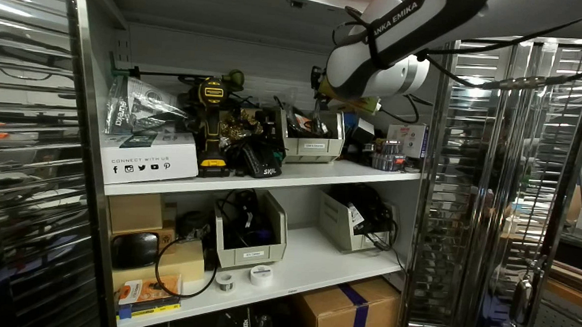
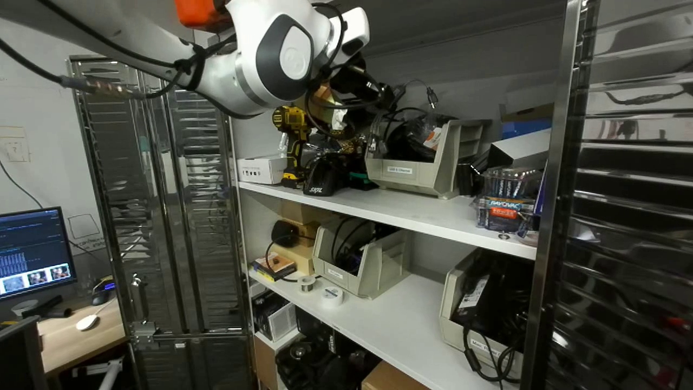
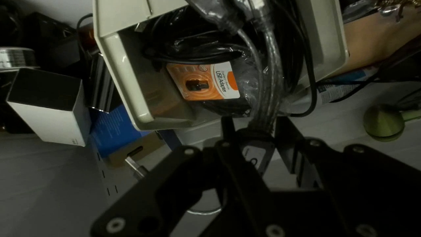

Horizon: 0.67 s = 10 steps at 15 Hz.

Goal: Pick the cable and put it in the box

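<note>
Holds the cable (image 3: 271, 79) pinched in the partly closed gripper (image 3: 256, 121), above the bin (image 2: 406, 176) right of the drill (image 2: 294, 149) on the shelf (image 2: 387, 214).

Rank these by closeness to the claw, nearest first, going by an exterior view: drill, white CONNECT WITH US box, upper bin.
1. Upper bin: below the claw in the picture.
2. Drill: picture-left of the bin.
3. White box: farther left, past the drill.

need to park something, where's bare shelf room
White middle shelf: between round white roll and grey plastic bin of black cables. White upper shelf: narrow strip fronting the grey plastic USB bin; crowded around the yellow-black cordless drill.
</note>
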Tool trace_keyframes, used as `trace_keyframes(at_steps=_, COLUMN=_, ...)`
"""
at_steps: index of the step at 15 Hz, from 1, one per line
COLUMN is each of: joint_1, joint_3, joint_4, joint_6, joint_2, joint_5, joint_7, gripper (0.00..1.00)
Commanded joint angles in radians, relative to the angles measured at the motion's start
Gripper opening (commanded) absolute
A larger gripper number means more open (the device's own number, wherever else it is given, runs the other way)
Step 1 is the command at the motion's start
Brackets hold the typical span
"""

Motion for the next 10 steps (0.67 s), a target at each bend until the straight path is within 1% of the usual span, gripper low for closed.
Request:
trace_keyframes(at_steps=1, joint_1=-0.224, joint_3=0.139, joint_4=0.247, joint_6=-0.113, joint_2=-0.142, joint_5=0.101, joint_7=0.024, gripper=0.21)
trace_keyframes(at_steps=3, joint_1=-0.317, joint_3=0.194, joint_4=0.35, joint_6=-0.174, joint_2=-0.191, joint_5=0.134, joint_7=0.028, gripper=0.21)
trace_keyframes(at_steps=6, joint_1=-0.421, joint_3=0.248, joint_4=0.499, joint_6=-0.258, joint_2=-0.261, joint_5=0.157, joint_7=0.046, gripper=0.21)
trace_keyframes(at_steps=7, joint_1=-0.399, joint_3=0.188, joint_4=0.546, joint_6=-0.291, joint_2=-0.313, joint_5=0.25, joint_7=0.002, gripper=0.21)
trace_keyframes(at_steps=8, joint_1=-0.365, joint_3=0.13, joint_4=0.583, joint_6=-0.33, joint_2=-0.343, joint_5=0.29, joint_7=0.015, gripper=0.21)
trace_keyframes(at_steps=10, joint_1=-0.362, joint_3=0.068, joint_4=0.654, joint_6=-0.395, joint_2=-0.399, joint_5=0.37, joint_7=0.022, gripper=0.2)
